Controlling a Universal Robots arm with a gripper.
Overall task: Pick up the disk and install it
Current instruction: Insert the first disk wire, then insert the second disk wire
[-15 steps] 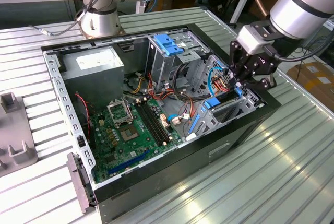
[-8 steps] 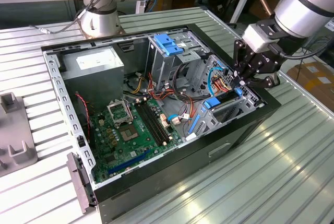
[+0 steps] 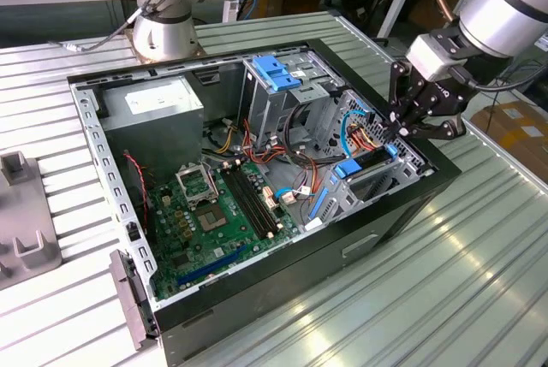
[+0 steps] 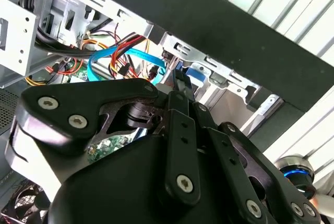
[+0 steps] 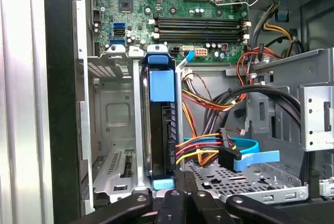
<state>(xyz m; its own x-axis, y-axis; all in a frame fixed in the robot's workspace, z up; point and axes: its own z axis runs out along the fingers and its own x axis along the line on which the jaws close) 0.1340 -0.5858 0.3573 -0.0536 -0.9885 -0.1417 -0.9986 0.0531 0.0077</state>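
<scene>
The disk (image 3: 368, 160) stands on edge in the low metal drive cage (image 3: 377, 187) at the open computer case's corner on the exterior view's right, a blue rail tab at each end. In the first wrist view the disk (image 5: 166, 130) is a dark slab between the cage walls, with orange, red and blue cables plugged in beside it. My gripper (image 3: 396, 134) hangs over the disk's end nearest the case wall. Its black fingers (image 5: 175, 200) are shut together at that blue end tab, and I cannot tell if they touch it. In the second wrist view the gripper (image 4: 179, 80) points down into the cage.
The case (image 3: 282, 298) lies open on a ribbed metal table (image 3: 479, 281). Inside are the green motherboard (image 3: 214, 221), a grey power supply (image 3: 158, 106) and a tall drive bay with a blue bracket (image 3: 276, 72). Another robot base (image 3: 163, 33) stands behind; a grey fixture (image 3: 26, 239) lies at the exterior view's left.
</scene>
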